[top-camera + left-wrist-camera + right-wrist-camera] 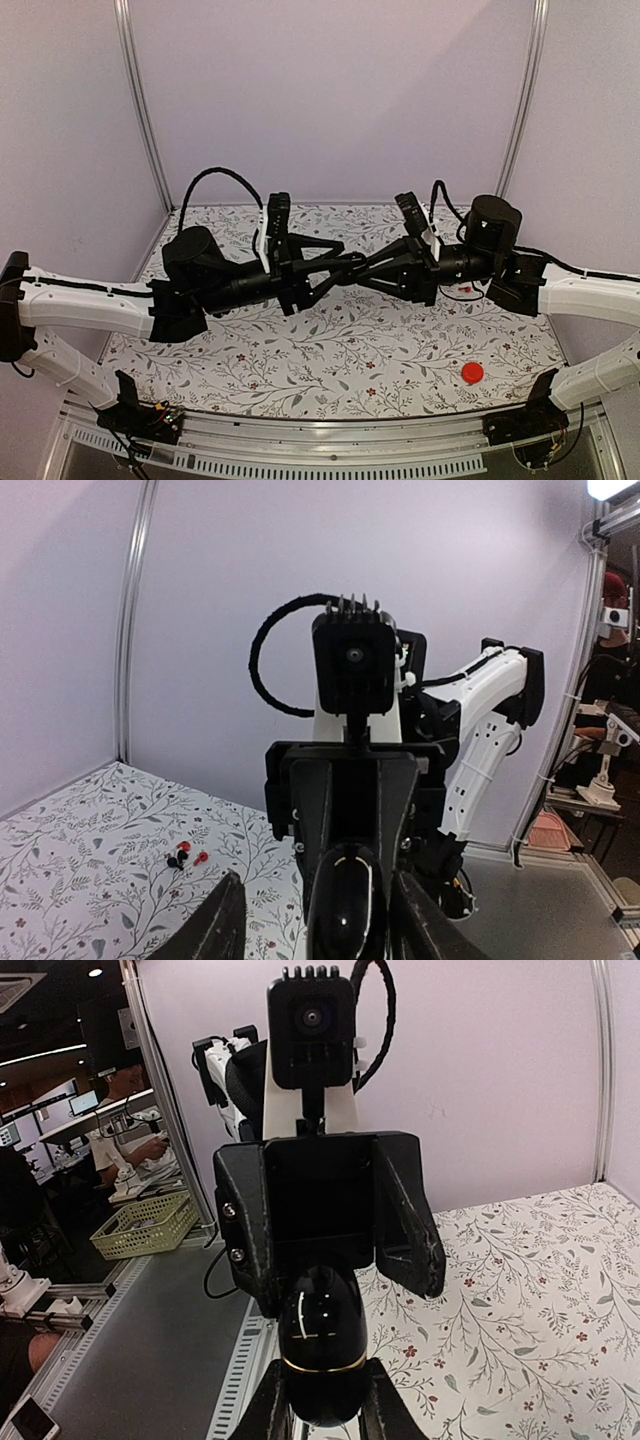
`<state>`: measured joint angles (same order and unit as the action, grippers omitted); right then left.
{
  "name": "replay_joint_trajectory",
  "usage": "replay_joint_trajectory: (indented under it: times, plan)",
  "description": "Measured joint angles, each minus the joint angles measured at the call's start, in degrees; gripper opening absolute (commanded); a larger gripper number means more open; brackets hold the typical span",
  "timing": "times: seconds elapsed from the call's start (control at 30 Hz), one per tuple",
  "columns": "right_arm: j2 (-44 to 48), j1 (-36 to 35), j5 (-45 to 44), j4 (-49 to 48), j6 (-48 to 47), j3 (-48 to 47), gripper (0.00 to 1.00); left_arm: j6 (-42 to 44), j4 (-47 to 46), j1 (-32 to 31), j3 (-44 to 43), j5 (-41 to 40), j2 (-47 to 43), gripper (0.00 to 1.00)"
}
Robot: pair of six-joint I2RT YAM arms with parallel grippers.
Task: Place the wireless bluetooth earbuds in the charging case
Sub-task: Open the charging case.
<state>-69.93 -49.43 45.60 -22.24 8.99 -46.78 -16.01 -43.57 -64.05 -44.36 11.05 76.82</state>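
Right gripper (322, 1407) is clamping the charging case (320, 1340); left gripper (320, 920), standing part-open around it, should be closing squarely on one half

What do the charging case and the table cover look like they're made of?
The charging case is probably hard plastic with a glossy black finish. It shows sharp light reflections and a thin gold-coloured band at its seam. The table cover looks like a matte printed sheet or cloth, white with a leaf-and-flower pattern and no glare. I cannot tell which of the two it is.
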Motion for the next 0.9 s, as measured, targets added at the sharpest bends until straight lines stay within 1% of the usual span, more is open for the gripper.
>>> replay_joint_trajectory:
  times: [0.47,0.8,0.9]
  plan:
    - [0.0,0.0,0.15,1.97,-1.53,-0.46,0.0,-1.25,2.43,0.85,-0.09,-0.15,-0.5,0.47]
    - [0.0,-0.42,1.53,3.23,-3.28,-0.57,0.0,-3.63,2.84,3.56,-0.31,-1.77,-1.55,0.47]
    - [0.0,-0.42,1.53,3.54,-3.72,-0.59,0.0,-3.8,3.19,3.58,-0.31,-1.92,-1.55,0.5]
